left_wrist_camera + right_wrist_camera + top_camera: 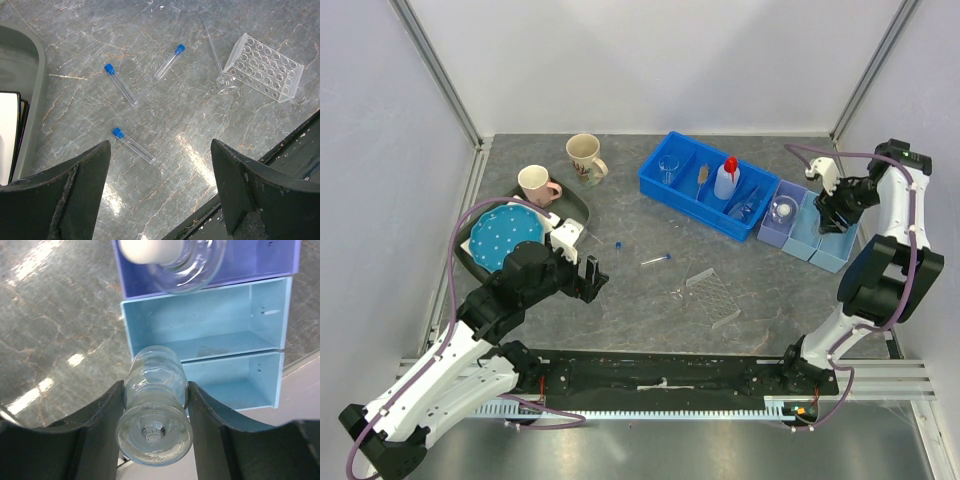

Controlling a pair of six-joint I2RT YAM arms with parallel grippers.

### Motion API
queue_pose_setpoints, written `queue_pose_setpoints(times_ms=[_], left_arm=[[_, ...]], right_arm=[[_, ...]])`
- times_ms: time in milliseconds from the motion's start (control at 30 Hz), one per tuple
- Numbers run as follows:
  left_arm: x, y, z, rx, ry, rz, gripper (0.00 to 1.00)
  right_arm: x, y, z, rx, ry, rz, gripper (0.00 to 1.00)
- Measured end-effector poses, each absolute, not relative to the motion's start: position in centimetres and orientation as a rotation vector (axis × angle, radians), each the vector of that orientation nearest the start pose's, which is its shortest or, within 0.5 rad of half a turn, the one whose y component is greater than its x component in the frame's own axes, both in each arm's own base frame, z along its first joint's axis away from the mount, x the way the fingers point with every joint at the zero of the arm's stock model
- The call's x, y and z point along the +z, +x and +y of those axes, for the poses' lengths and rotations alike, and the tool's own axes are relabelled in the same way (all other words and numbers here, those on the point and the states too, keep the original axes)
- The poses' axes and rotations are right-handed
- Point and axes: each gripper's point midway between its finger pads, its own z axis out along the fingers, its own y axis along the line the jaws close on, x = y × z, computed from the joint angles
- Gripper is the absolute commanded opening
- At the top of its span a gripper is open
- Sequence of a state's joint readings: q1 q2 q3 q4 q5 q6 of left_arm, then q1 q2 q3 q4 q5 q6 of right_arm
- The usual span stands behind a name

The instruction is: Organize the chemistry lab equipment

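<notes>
**Top view.** The right pincer hung over the light blue bins at the 3 o'clock edge of the counter. Its load could not be made out from here. The left pincer hovered at 8 o'clock, apart from everything. Blue-capped tubes lay loose near the centre, with the clear tube rack at their 5 o'clock. The white squeeze bottle stood in the blue crate at 1 o'clock.

**Left wrist view.** The left pincer stood wide and empty, touching nothing. Three blue-capped tubes lay apart on the counter, the nearest just beside the pincer's 9 o'clock finger. Being round, they would likely roll if a finger nudged one on the way down. That nearest tube could also be pinned under the finger and cracked. The clear tube rack sat at 2 o'clock with a thin clear glass piece at its near corner. Whether the two touched, I could not tell.

**Right wrist view.** The right pincer was about half closed on a small clear flask, gripped at its waist with its base toward the camera. The flask hung over the near wall of a light blue bin. At 12 o'clock, the purple bin held a white-stoppered glass vessel. Smooth glass in a side grip might slip. Released where it hung, the flask could strike the bin wall and tip out.
</notes>
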State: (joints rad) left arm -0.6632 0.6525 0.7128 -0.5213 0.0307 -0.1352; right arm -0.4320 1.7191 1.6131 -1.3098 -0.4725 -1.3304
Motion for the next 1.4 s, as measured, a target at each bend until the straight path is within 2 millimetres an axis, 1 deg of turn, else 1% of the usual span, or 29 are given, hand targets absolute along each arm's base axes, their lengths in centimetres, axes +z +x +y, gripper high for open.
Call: queue_pose_setpoints(times_ms=[167, 267, 467, 567, 767, 867, 900, 967, 1000, 1067, 1100, 1167, 1200, 1267, 1300, 1400], left_arm=[[20.1, 19.5, -16.6, -0.529, 0.56, 1.996, 0.88], [20.0, 19.5, -16.6, -0.528, 0.561, 1.999, 0.88], [19.9, 19.6, -16.7, -0.526, 0.562, 2.005, 0.88], [19.9, 19.6, -16.7, -0.526, 0.562, 2.005, 0.88], [19.9, 19.6, -16.7, -0.525, 0.562, 2.005, 0.88], [19.8, 19.6, -16.7, -0.525, 0.562, 2.006, 0.88], [19.8, 19.6, -16.7, -0.525, 0.562, 2.007, 0.88], [19.8, 19.6, -16.7, -0.525, 0.562, 2.007, 0.88], [19.8, 19.6, -16.7, -0.525, 0.562, 2.007, 0.88], [19.8, 19.6, -16.7, -0.525, 0.562, 2.007, 0.88], [19.8, 19.6, -16.7, -0.525, 0.562, 2.007, 0.88], [19.8, 19.6, -16.7, -0.525, 0.562, 2.007, 0.88], [19.8, 19.6, -16.7, -0.525, 0.562, 2.007, 0.88], [19.8, 19.6, -16.7, -0.525, 0.562, 2.007, 0.88], [19.8, 19.6, -16.7, -0.525, 0.562, 2.007, 0.88], [19.8, 19.6, -16.7, -0.525, 0.562, 2.007, 0.88]], right_arm=[[14.8, 35.0, -10.9, 0.247, -1.156, 2.381, 0.24], [13.7, 36.3, -11.0, 0.249, -1.141, 2.381, 0.25], [11.9, 38.9, -10.4, 0.228, -1.142, 2.361, 0.27], [10.7, 39.7, -10.0, 0.229, -1.136, 2.368, 0.28], [7.5, 39.9, -10.5, 0.243, -1.099, 2.43, 0.31], [6.3, 39.5, -10.6, 0.253, -1.086, 2.458, 0.39], [6.1, 39.4, -10.6, 0.256, -1.084, 2.463, 0.44], [5.8, 39.2, -10.6, 0.261, -1.078, 2.472, 0.49], [5.6, 39.1, -10.6, 0.264, -1.073, 2.476, 0.54], [5.4, 39.1, -10.5, 0.269, -1.064, 2.482, 0.59], [5.4, 39.1, -10.5, 0.269, -1.061, 2.484, 0.64], [5.3, 39.0, -10.5, 0.27, -1.052, 2.488, 0.72], [5.3, 39.0, -10.5, 0.271, -1.048, 2.489, 0.79], [5.2, 38.9, -10.5, 0.273, -1.04, 2.495, 0.84], [5.2, 38.9, -10.5, 0.27, -1.039, 2.499, 0.89], [5.6, 38.8, -10.6, 0.253, -1.035, 2.499, 0.92]])
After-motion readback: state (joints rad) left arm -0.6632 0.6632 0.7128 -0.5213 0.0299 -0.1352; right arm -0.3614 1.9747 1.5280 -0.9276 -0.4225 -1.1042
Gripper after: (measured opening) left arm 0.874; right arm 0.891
